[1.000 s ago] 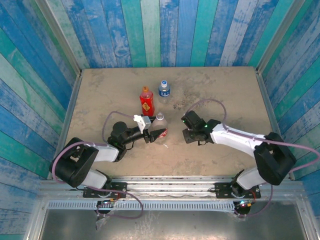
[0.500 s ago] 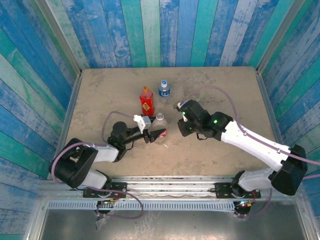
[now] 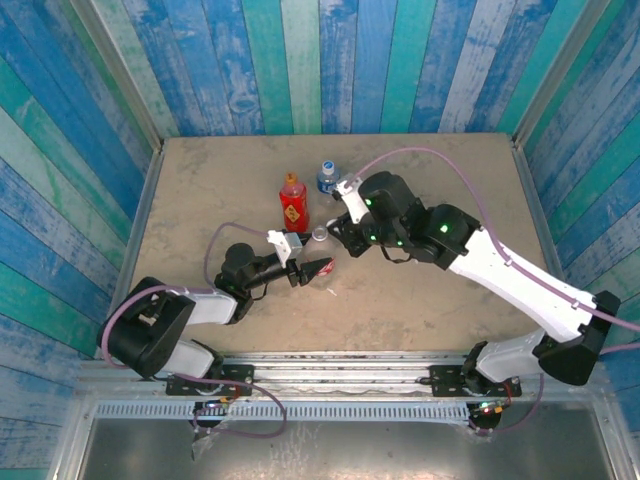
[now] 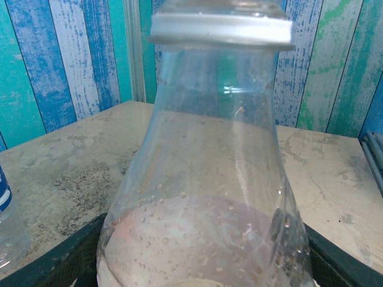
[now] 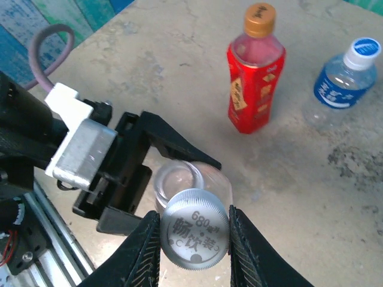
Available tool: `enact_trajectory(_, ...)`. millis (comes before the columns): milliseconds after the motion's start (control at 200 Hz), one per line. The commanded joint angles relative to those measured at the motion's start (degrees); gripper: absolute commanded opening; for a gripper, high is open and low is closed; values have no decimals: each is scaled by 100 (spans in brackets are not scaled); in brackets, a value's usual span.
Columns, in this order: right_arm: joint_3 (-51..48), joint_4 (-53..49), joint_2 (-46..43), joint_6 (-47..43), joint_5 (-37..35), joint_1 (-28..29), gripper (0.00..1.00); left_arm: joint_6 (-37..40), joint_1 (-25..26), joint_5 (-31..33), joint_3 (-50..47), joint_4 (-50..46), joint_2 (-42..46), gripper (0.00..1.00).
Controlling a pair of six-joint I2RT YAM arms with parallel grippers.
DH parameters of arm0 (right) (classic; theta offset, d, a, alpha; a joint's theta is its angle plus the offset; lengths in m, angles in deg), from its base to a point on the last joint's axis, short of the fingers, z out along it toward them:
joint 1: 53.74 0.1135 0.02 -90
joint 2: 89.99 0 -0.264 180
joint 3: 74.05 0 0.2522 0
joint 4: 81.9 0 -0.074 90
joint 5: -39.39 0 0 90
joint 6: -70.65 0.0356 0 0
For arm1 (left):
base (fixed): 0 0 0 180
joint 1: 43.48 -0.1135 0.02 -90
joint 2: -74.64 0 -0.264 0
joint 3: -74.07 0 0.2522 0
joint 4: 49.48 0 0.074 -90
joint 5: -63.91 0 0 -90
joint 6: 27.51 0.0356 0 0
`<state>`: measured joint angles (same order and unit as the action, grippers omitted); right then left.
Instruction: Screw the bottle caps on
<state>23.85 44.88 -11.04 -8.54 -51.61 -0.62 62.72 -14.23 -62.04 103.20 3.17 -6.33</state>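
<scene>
Capping: left hand (image 3: 312, 266) clamps cola bottle (image 4: 209, 179); right hand (image 5: 194, 251) pinches white cap (image 5: 192, 234) just over its open neck. Next: centre, lower, twist.

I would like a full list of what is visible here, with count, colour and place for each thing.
red and yellow bottle: one, standing on the table, orange cap on.
blue-label bottle: one, clear, beside the red one, pale cap on.
clear bottle: one, neck open, nearer the arms.
loose cap: one, whitish, printed top, close by the open neck.
table: one, beige.
walls: blue and green planks, around the table.
left gripper: one, black, jaws around the clear bottle.
right gripper: one, jaws shut on the loose cap.
</scene>
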Motion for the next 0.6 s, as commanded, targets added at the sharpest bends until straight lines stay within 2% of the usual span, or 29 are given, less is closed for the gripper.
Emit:
enact_trajectory(0, 326, -192, 292, -291, 192, 47, 28, 161, 28, 12, 6, -389, 157, 70)
enact_trajectory(596, 1190, -1107, 1106, -553, 145, 50, 28, 179, 28, -75, 62, -467, 145, 69)
